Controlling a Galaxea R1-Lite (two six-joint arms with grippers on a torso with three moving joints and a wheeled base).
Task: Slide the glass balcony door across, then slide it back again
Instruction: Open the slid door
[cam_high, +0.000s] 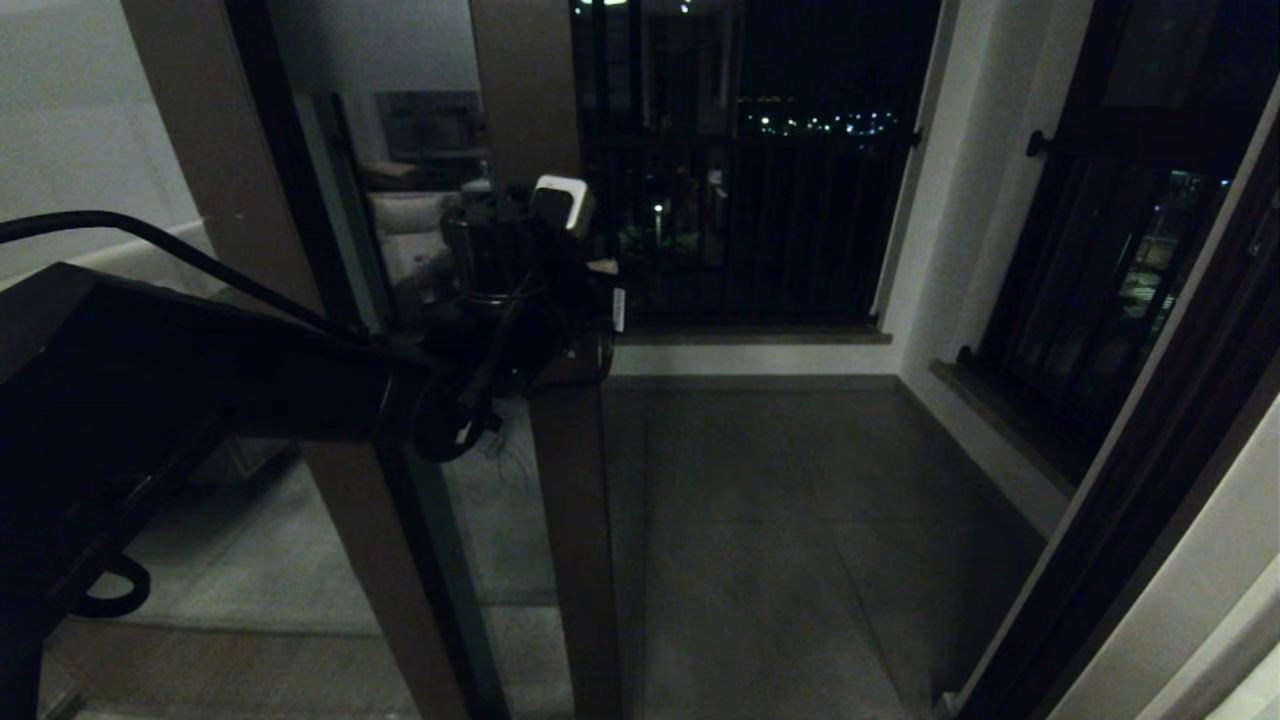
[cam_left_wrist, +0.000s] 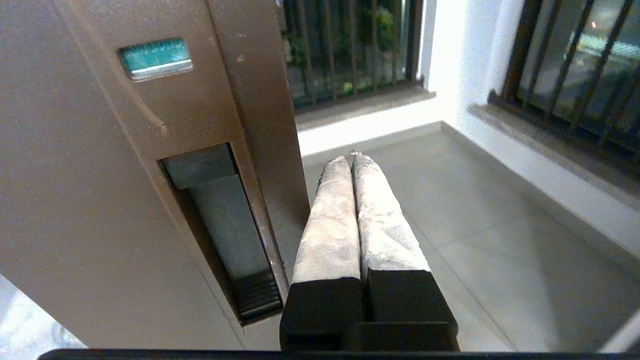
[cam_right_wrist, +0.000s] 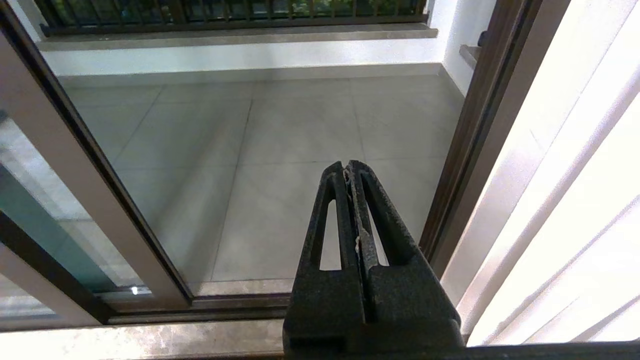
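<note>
The glass balcony door (cam_high: 575, 520) stands partway across, its brown stile upright in the middle of the head view. My left arm reaches in from the left, and the left gripper (cam_high: 572, 340) sits at that stile about halfway up. In the left wrist view the left gripper (cam_left_wrist: 352, 157) is shut with nothing between its fingers. It lies along the outer edge of the door (cam_left_wrist: 100, 200), just beside the slim recessed handle (cam_left_wrist: 220, 225). Low by the threshold, the right gripper (cam_right_wrist: 348, 164) is shut and empty, with the door's stile (cam_right_wrist: 90, 190) off to one side.
Past the door lies the tiled balcony floor (cam_high: 780, 520), ending at a black-barred window (cam_high: 750, 200). A second barred window (cam_high: 1100, 280) lines the right wall. The dark door jamb (cam_high: 1130, 520) bounds the opening on the right. A floor track (cam_right_wrist: 150, 305) runs along the threshold.
</note>
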